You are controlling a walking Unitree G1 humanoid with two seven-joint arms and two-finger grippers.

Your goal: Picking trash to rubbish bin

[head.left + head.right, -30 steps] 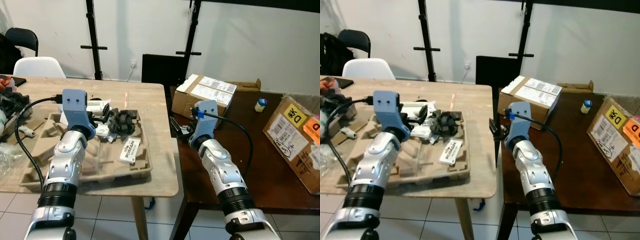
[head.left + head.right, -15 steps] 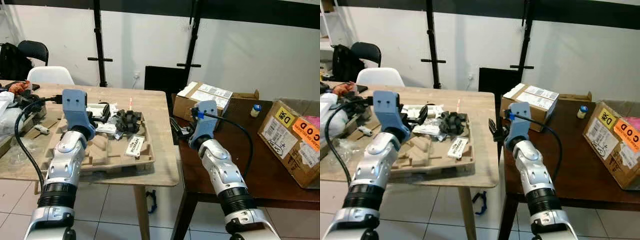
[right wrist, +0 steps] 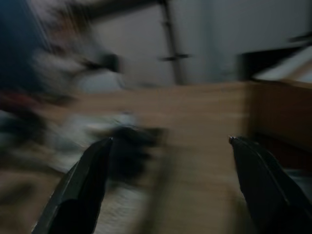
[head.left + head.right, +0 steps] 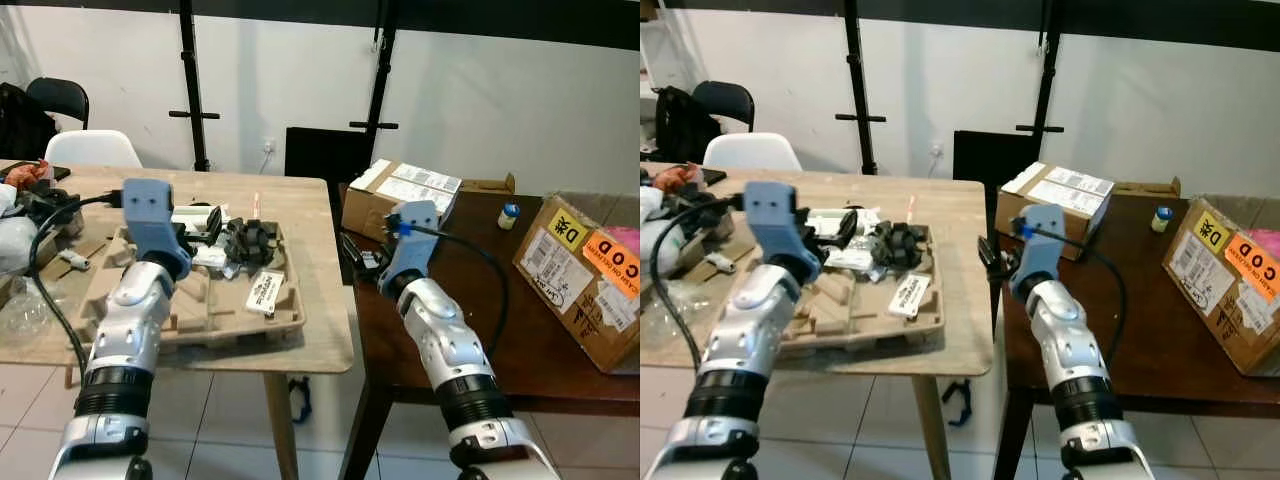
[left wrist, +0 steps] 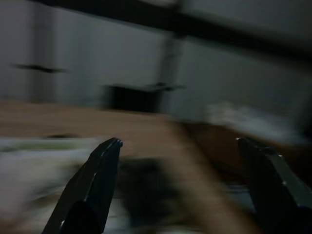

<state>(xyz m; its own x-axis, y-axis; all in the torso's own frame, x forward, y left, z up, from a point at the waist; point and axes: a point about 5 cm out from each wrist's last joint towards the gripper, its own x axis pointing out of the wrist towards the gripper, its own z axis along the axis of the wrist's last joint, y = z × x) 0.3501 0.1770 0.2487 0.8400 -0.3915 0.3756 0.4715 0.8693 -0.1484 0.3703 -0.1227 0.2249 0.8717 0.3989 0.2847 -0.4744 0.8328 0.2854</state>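
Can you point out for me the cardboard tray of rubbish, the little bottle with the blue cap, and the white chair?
cardboard tray (image 4: 195,318), left eye view, on its bare pulp floor.
little bottle (image 4: 508,215), left eye view, on its body.
white chair (image 4: 92,147), left eye view, on its backrest.

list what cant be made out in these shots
- Left gripper, right gripper: fingers apart, wrist views motion-blurred, so what lies ahead is unclear.
- Trash in the tray: partly hidden by the left arm.
- Bottle: too small for detail.
- Box: cut off at the edge.
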